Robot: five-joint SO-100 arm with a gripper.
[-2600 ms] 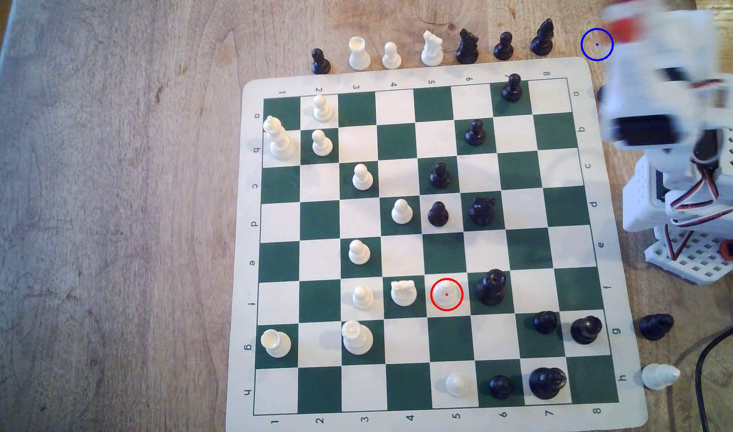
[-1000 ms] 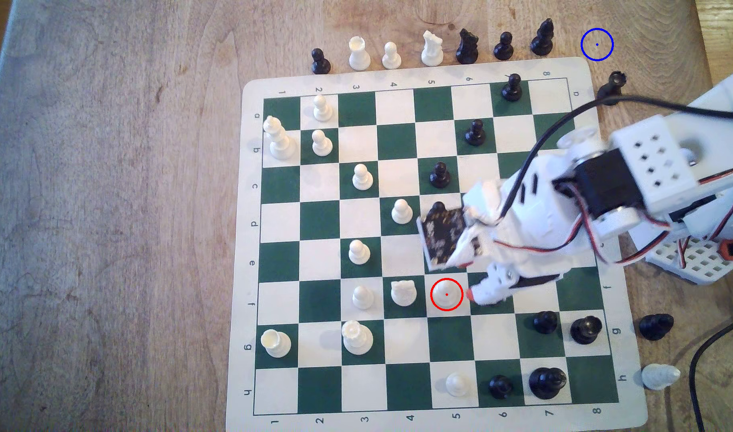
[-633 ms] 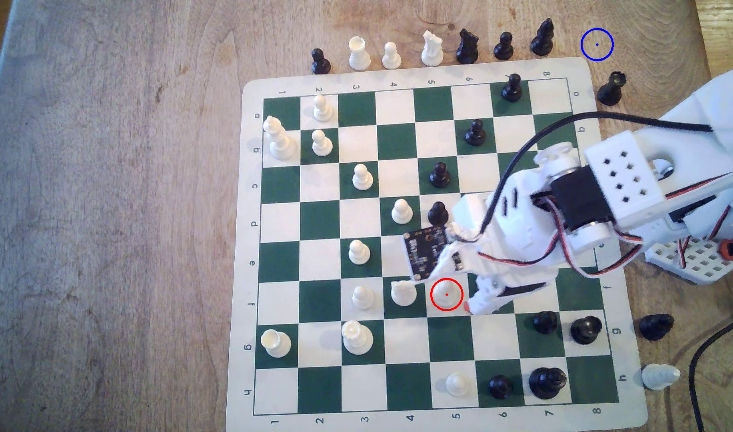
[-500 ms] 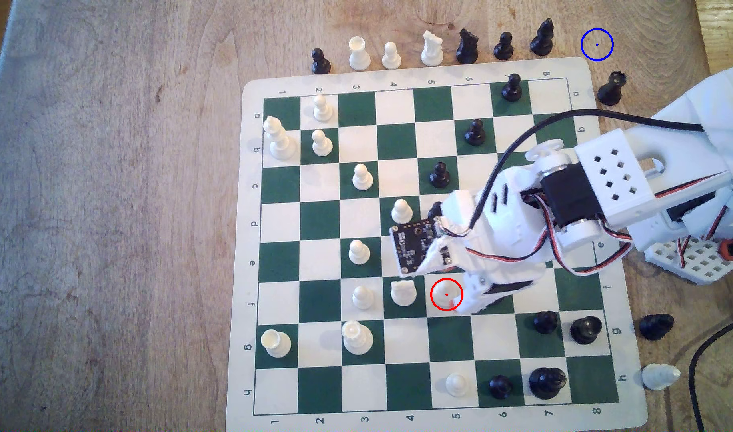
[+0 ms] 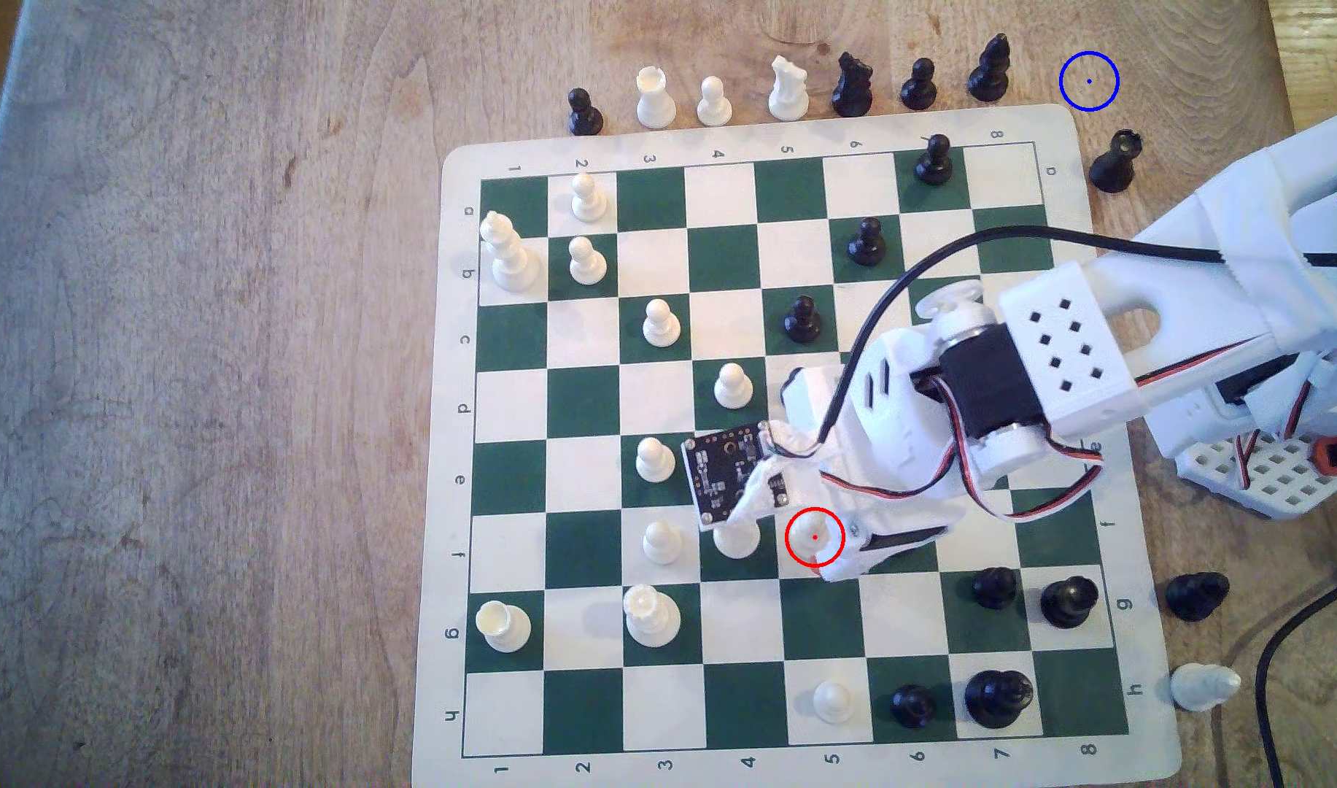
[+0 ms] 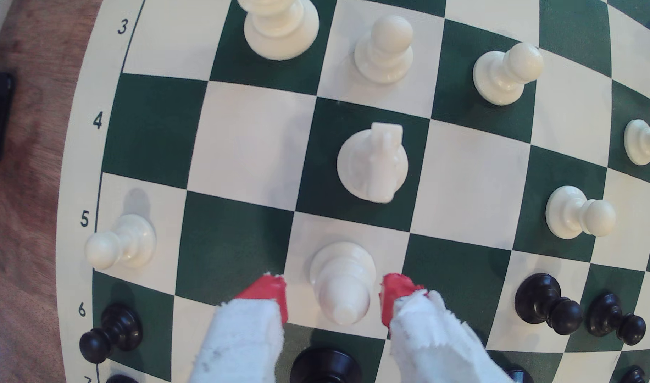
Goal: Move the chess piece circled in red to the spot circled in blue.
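The chess piece circled in red (image 5: 814,534) is a white pointed bishop standing upright on a white square of row f. In the wrist view the bishop (image 6: 343,283) stands between two red-tipped, white-wrapped fingers (image 6: 268,294). A gap shows on each side of it. My gripper (image 6: 334,294) is open and straddles the piece; in the exterior view the gripper (image 5: 809,547) reaches in from the right. The spot circled in blue (image 5: 1089,81) is bare wood off the board's far right corner.
A white knight (image 6: 375,165) stands one square beyond the bishop, and a black piece (image 6: 323,362) sits just behind the fingers. A black rook (image 5: 1114,163) stands just below the blue ring. Captured pieces line the board's top edge (image 5: 786,91).
The arm swung in from the exterior view's right and slid leftward over the board. Its fingers came down to either side of the bishop.
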